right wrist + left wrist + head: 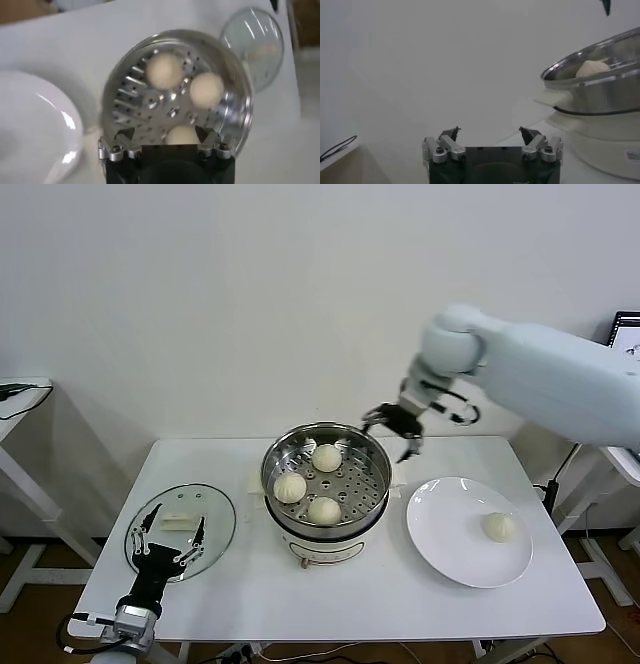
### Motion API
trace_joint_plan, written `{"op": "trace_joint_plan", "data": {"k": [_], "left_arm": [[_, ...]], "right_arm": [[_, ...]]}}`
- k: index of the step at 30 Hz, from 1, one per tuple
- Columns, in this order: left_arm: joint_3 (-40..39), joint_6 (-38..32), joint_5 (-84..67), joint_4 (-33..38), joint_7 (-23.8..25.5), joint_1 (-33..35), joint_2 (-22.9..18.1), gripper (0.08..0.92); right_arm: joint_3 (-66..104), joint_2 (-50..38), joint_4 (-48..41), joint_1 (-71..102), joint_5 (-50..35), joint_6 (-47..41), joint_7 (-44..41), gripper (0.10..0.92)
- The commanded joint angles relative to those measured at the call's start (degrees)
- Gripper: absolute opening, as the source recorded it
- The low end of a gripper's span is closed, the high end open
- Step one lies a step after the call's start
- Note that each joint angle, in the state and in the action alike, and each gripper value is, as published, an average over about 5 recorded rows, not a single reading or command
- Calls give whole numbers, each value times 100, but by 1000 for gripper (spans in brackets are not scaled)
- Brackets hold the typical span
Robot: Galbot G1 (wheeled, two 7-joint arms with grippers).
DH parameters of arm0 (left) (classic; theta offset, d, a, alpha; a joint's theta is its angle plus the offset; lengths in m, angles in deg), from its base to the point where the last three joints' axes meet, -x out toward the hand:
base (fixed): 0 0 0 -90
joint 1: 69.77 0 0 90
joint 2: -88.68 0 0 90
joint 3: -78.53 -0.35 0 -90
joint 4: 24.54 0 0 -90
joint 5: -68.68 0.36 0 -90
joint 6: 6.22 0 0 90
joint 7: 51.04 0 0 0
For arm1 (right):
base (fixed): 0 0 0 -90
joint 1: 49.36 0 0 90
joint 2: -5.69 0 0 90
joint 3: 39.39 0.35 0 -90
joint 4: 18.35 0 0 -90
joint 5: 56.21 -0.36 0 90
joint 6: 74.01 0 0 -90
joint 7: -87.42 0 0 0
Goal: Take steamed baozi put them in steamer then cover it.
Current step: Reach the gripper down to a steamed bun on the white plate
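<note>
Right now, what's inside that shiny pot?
Three baozi sit on the perforated tray inside the steamer. Whatever is beneath the tray is hidden.

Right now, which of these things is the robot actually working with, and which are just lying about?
Part of the job:
- three baozi in the steamer
- last baozi on the plate
- glass lid
- right pincer, open above the steamer

Just lying about:
- cable on the side table

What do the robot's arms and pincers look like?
The right arm is fat, smooth and pale blue-white. Its right pincer is black with thin curved fingers. The left pincer is black too, with silver knuckle joints, pointed tips and a thin cable by its silver wrist.
</note>
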Motion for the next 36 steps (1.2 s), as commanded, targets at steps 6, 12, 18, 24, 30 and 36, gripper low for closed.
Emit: {"op": "trace_joint_plan", "data": {"k": [6,12,18,24,30,36], "left_arm": [[-45,5,17,21,-13,3,-20,823],[-33,-8,19,-14,-8,8,-24,823],[-43,-7,24,-33,-7,-1,-31,823],[-41,2,35,-41,-8,6,-27,823],[-60,6,58,-77,-7,-6,-35,823],[-70,0,66,-127,-4,-25,-44,823]], "right_arm": [[1491,-1665,-660,2131,929,-1473,-507,823],[2235,-1524,-1120,2980,1625,-1434,-574,823],[2911,-1330,-1403,3605,2221,-1326,-475,823],[3241,-1177,-1612,3936,2493,-1286,-296,823],[3439,-1037,-1767,4108,2685,-1280,9,823],[3533,-913,-1831,4247,2787,-1310,83,823]]}}
